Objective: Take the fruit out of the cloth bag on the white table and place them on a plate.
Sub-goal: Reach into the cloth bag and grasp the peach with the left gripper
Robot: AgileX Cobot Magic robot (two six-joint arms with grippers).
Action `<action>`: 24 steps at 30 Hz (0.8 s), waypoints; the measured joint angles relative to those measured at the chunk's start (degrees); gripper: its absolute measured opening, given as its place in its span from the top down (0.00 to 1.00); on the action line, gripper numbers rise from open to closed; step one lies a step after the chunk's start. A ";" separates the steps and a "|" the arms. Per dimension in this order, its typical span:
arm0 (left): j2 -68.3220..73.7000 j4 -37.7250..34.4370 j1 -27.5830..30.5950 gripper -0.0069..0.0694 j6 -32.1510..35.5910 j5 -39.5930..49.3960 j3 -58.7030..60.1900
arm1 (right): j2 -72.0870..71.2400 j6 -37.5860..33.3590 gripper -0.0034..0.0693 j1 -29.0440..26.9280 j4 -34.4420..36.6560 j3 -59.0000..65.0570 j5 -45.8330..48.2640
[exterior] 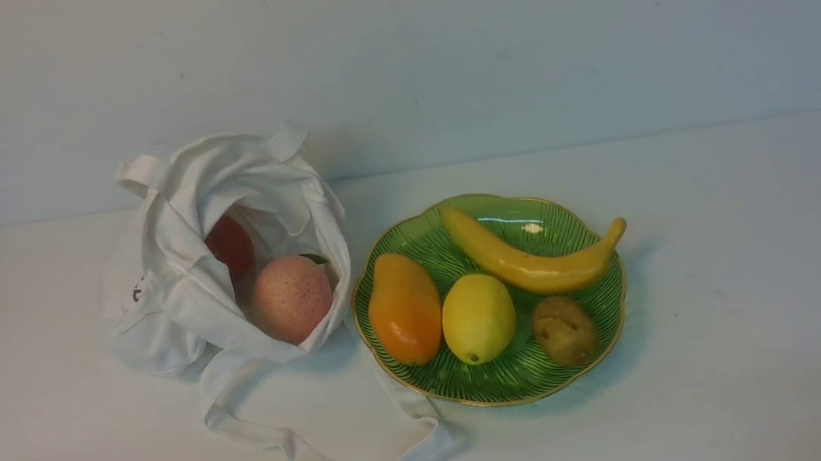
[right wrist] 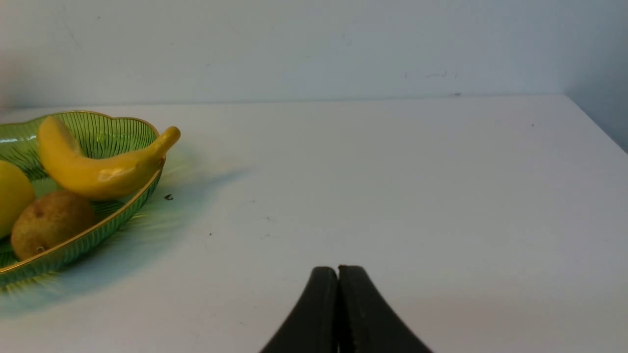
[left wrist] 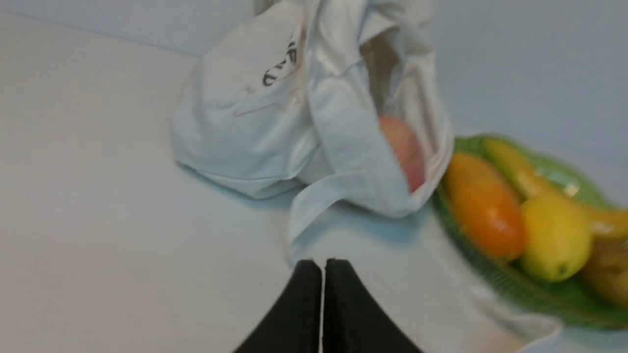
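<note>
White table [exterior: 769, 343], plate [exterior: 508, 384] crowded, your peach [exterior: 291, 298] in the cloth bag. Left gripper [left wrist: 322, 274] and right gripper [right wrist: 338, 280] are pinched closed, empty.

- The red fruit [exterior: 231, 246] sits half hidden behind folds of the cloth bag [exterior: 170, 315].
- The plate [right wrist: 91, 240] and lemon [right wrist: 12, 196] run past the right wrist view's edge.

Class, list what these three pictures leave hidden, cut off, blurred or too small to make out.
1. Red fruit: front view, mostly hidden by the cloth bag and peach; kind unclear.
2. Bag's dark print: left wrist view, blurred and creased; unreadable.
3. Plate: right wrist view, cut off by the picture's edge.
</note>
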 joint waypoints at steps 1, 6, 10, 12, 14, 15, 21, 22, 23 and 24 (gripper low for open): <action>0.00 -1.91 0.00 0.92 -0.57 -0.54 0.00 | 0.00 0.00 0.97 0.00 0.00 0.00 0.00; 0.00 -13.67 0.00 0.92 -1.84 -4.51 0.00 | 0.00 0.00 0.97 0.00 0.00 0.00 0.00; 0.00 -16.32 0.00 0.92 -1.91 -9.96 0.00 | 0.00 0.00 0.97 0.00 0.00 0.00 0.00; 0.00 -17.04 0.00 0.92 -2.02 -12.12 0.00 | 0.00 0.00 0.97 0.00 0.00 0.00 0.00; 0.00 -18.60 0.00 0.92 -2.69 -18.49 0.00 | 0.00 0.00 0.97 0.00 0.00 0.00 0.00; 0.00 -19.25 0.00 0.92 -3.48 -21.60 -0.06 | 0.00 0.00 0.97 0.00 0.00 0.00 0.00; 1.06 -13.27 0.00 0.92 -2.12 -22.81 -11.85 | 0.00 0.00 0.97 0.00 0.00 0.00 0.00; 3.71 -8.59 0.00 0.92 0.29 -17.78 -18.78 | 0.00 0.00 0.97 0.00 0.00 0.00 0.00; 4.15 -8.07 0.00 0.92 0.59 -17.04 -18.78 | 0.00 0.00 0.97 0.00 0.00 0.00 0.00; 7.84 -4.66 0.00 0.92 2.68 -10.58 -25.35 | 0.00 0.00 0.97 0.00 0.00 0.00 0.00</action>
